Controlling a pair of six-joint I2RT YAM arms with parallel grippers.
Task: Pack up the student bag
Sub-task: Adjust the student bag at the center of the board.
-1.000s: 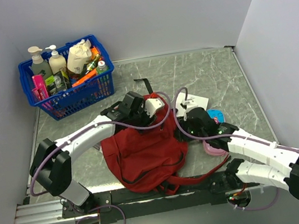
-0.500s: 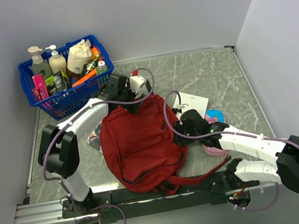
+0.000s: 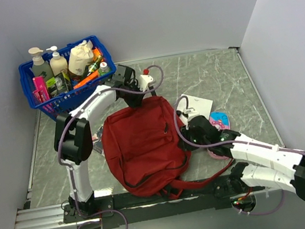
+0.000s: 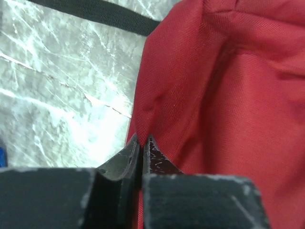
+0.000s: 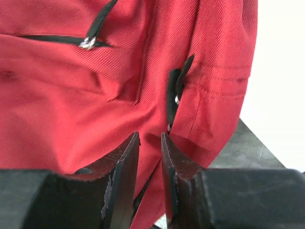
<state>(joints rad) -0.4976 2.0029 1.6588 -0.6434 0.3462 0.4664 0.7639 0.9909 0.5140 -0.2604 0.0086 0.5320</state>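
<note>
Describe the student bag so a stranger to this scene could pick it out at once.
On the grey marbled table, look nearer than the blue basket of bottles in the far left corner. The student bag lies mid-table: the largest item, dark red fabric with black straps and zippers.

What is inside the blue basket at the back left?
Two pump bottles, a white pouch and a pink pack stand up in the blue basket; whatever lies beneath them is covered.
</note>
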